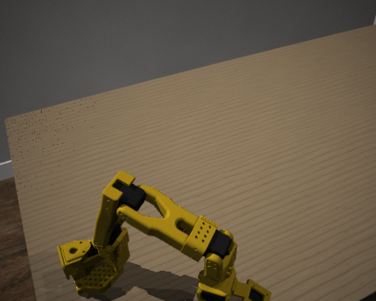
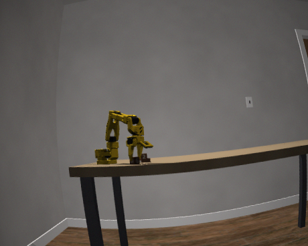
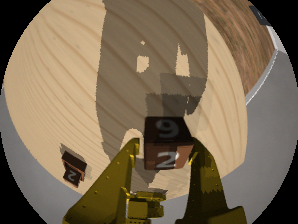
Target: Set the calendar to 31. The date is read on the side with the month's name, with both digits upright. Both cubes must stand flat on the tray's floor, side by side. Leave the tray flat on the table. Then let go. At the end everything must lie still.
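Our pincer (image 1: 217,288) (image 2: 134,160) (image 3: 165,142) reaches down with its two fingers apart, one on each side of the near cube (image 2: 135,160) (image 3: 169,145). We cannot tell whether both of them press on it: in the wrist view the right-hand fingertip looks to be against the cube, while a slim gap seems to show at the left-hand one. The cube shows us a 2 on its upper face and a 9 on the side facing the camera; it appears to sit low, at the table (image 1: 233,143) (image 2: 191,162) (image 3: 50,90), outside the tray.

We judge the step in hand to be taking hold of this loose cube. Next we want an even grip, then a small straight lift to check that it comes along without slipping or twisting. Neither face we see is a 3 or a 1, so it probably needs turning before it goes in.

Farther out, well apart from the fingers, stands what looks like the tray (image 2: 147,160) (image 3: 75,161) with the far cube (image 2: 144,156) (image 3: 73,175) on it, a 2 showing. That one likely needs another face too, and we can't make out the month side. Coming in beside it, we could knock the cube or tip the tray.
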Motion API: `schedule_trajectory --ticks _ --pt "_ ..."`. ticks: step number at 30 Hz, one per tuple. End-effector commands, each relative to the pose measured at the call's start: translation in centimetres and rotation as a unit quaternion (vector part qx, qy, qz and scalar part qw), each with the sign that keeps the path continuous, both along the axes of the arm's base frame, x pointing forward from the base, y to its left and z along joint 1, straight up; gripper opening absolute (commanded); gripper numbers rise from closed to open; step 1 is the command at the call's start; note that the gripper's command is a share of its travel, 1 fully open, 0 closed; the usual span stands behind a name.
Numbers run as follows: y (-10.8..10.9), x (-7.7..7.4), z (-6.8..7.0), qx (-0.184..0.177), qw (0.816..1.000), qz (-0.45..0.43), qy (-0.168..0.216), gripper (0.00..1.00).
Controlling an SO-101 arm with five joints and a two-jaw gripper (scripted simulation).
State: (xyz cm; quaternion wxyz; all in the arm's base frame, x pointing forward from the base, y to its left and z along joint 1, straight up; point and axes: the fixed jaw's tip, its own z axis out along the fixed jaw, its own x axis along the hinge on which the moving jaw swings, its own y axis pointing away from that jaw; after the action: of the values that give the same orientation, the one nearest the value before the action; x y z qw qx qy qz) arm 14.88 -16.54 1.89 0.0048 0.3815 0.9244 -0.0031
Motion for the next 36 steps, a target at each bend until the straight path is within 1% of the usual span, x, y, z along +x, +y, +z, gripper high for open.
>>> schedule_trajectory --ticks 1,9,20,23,30,36 --pt "-0.50 0.11 0.41 -0.012 1.000 0.001 -0.010 0.20" --pt "-0.64 -0.04 0.41 -0.012 1.000 0.001 -0.010 0.16" --pt "-0.67 -0.06 0.41 -0.012 1.000 0.001 -0.010 0.16" --pt "-0.67 -0.06 0.41 -0.012 1.000 0.001 -0.010 0.13" --pt "-0.67 -0.06 0.41 -0.012 1.000 0.001 -0.010 0.01" --pt "-0.67 -0.06 0.41 -0.012 1.000 0.001 -0.010 0.00"
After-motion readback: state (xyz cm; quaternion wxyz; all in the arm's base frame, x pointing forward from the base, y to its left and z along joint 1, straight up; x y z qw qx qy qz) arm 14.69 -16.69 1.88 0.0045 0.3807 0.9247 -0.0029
